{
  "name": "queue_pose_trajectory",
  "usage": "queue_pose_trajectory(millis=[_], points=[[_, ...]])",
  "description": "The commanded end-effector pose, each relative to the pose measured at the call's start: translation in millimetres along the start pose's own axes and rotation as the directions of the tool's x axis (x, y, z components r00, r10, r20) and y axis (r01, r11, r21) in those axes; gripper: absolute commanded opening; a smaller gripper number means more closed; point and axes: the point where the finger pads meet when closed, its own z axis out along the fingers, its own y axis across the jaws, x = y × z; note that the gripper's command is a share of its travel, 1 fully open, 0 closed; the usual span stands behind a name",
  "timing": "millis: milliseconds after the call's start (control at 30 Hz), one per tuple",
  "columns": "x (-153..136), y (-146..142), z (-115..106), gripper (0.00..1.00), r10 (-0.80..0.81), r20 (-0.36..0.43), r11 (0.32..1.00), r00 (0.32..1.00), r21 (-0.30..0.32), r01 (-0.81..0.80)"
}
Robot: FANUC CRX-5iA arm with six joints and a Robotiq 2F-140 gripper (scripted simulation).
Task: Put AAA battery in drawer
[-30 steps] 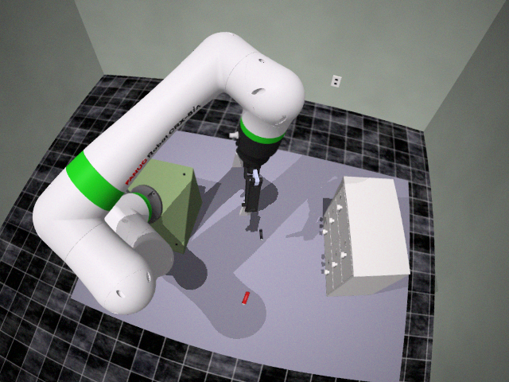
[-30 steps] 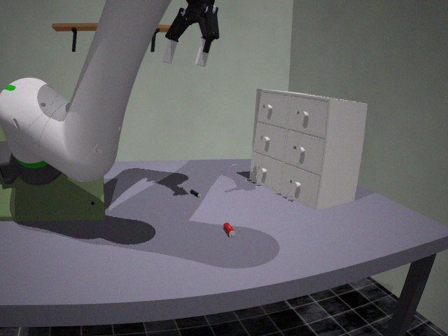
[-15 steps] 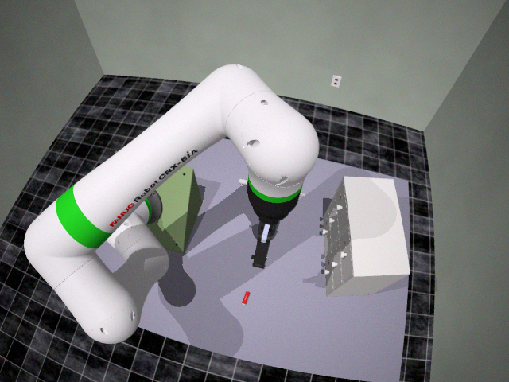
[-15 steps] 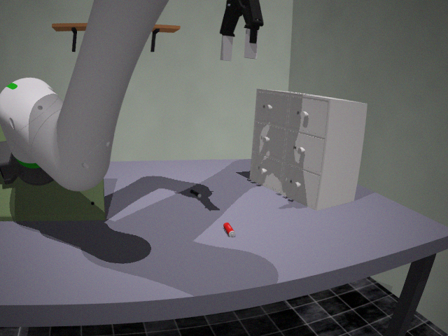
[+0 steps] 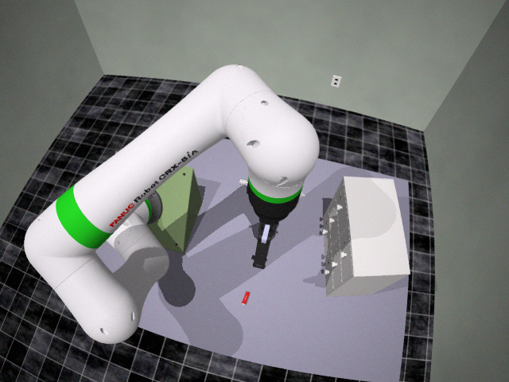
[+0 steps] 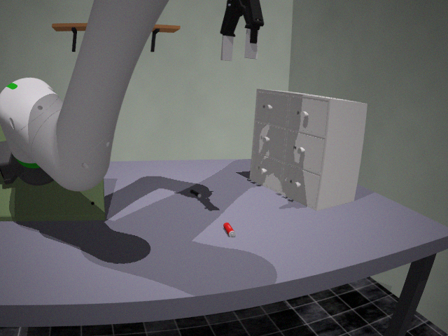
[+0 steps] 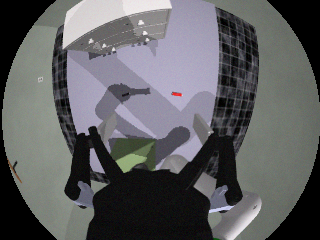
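A small black cylinder (image 6: 195, 193) (image 7: 125, 94), the thinner of two batteries and apparently the AAA one, lies on the table in the arm's shadow; in the top view the arm hides it. The white chest (image 5: 371, 247) (image 6: 341, 155) (image 7: 90, 20) stands upright on the right side of the table. Its drawers look pushed in, in two columns of three with round white knobs. No letter is readable, so I cannot tell which drawer is T. My gripper (image 6: 239, 59) (image 7: 154, 119) is open and empty, high above the table, left of the chest in the exterior view.
A thicker red battery (image 5: 245, 298) (image 6: 229, 229) (image 7: 176, 94) lies on the table (image 5: 312, 329) (image 6: 344, 249), nearer its front edge in the exterior view. The green arm base (image 5: 174, 205) (image 6: 61, 206) (image 7: 132, 152) stands at the left. A wooden shelf (image 6: 169, 28) hangs on the back wall.
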Motion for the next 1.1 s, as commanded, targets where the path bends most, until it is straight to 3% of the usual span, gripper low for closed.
queue_pose_trajectory(millis=[0,567,767,1067], points=[[0.0,0.0,-0.2,1.00,0.000,0.000,1.000,1.000,0.000,0.000],[3.0,-3.7,6.7,1.00,-0.011,0.000,1.000,1.000,0.000,0.011],[10.8,-13.2,25.0,1.00,-0.040,-0.001,0.999,0.999,0.000,0.040],[38.7,-47.5,90.8,1.00,-0.145,-0.001,0.989,0.989,0.001,0.145]])
